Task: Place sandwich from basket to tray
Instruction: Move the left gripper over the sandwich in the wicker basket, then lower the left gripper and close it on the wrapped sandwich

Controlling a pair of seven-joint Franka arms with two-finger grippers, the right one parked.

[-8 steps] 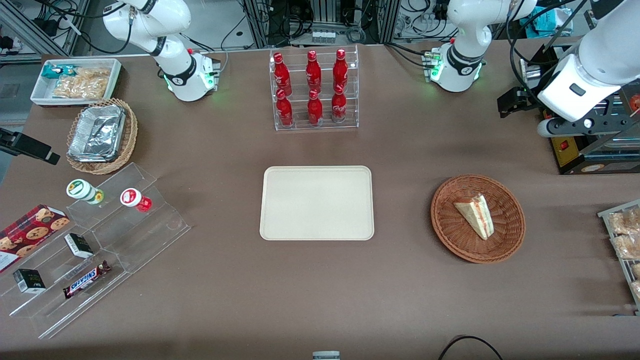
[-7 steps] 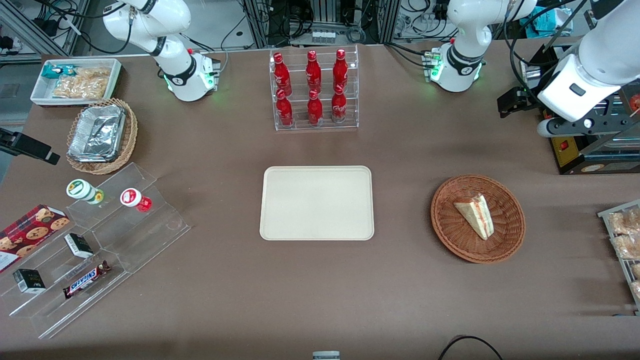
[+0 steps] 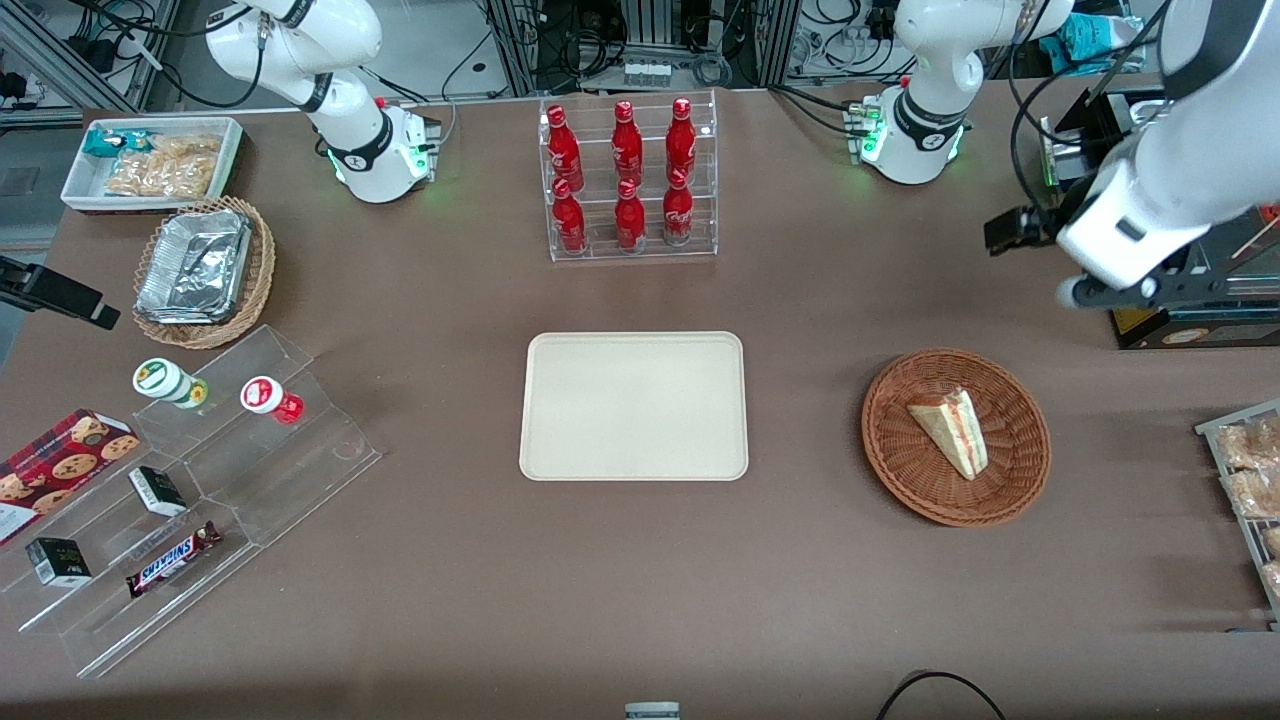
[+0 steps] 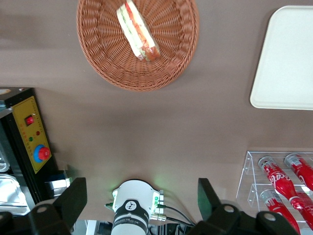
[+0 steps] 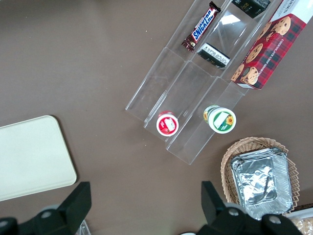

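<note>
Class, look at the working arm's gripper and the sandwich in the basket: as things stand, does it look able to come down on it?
Probably yes. The sandwich lies alone and uncovered in the basket. The gripper hangs open, high above the table, farther from the front camera than the basket, with only bare table between them.

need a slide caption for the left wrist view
Open claw high above the table, off to the side of the sandwich in its basket, tray alongside.

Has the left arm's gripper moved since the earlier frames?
Yes. In the front view the gripper end of the arm has shifted toward the basket and the table's middle, away from the yellow control box. Its fingers are open, holding nothing.
</note>
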